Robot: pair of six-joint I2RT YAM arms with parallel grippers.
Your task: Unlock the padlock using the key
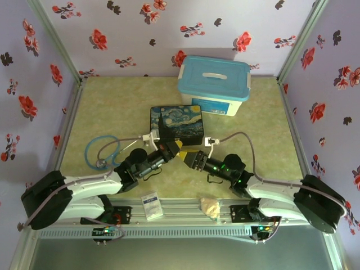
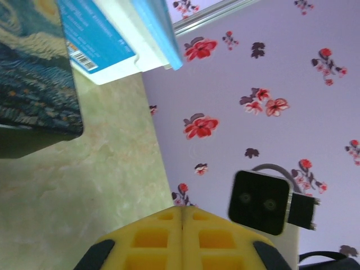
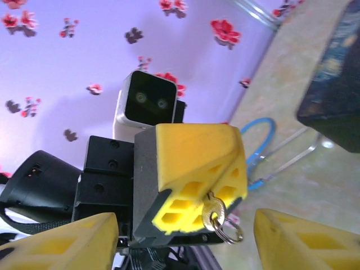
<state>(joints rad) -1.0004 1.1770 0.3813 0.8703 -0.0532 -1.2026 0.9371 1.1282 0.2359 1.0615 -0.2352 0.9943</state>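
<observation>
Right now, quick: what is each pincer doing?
Left pincer: closed on the key.
Right pincer: open, holding nothing.

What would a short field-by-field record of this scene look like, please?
left gripper: jaws shut on the key, ring hanging from it
right gripper: jaws open, facing the left gripper
box: just behind both grippers
bin: behind the box, lid on
stethoscope: lying flat, left of the left gripper
</observation>
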